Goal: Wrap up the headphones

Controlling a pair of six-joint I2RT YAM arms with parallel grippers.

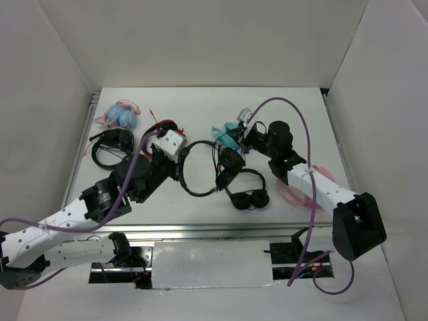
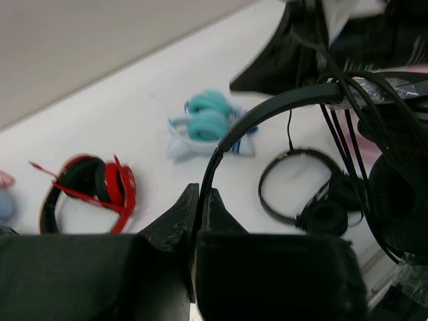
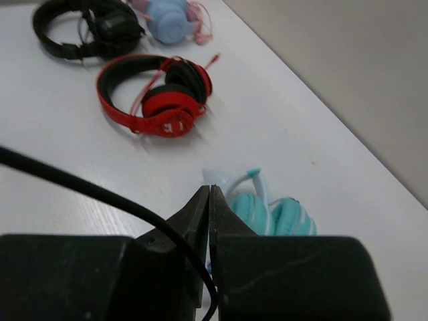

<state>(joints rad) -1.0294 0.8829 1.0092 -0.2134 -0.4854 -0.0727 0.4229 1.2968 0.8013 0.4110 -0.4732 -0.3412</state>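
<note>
Left gripper (image 2: 200, 200): clamped on the slim headband of the headphones (image 2: 267, 112).
Right gripper (image 3: 209, 200): closed, pinching their thin cable (image 3: 73, 184).
Headphones: between both grippers, mid-counter (image 1: 200, 114).

- I see red headphones (image 3: 157, 100) lying flat on the white table (image 1: 200, 100), on its far side.
- Teal headphones (image 2: 208, 120), folded, to the right of the red.
- Pale blue headphones (image 1: 122, 114) with pink cord, in the far-left corner.
- Black headset with mic boom (image 1: 110, 144) just in front of the blue.
- Black fat-padded headphones (image 1: 249, 195) near the front, centre.
- Pink loop (image 1: 294, 194), half hidden, I can't tell what it is.
</note>
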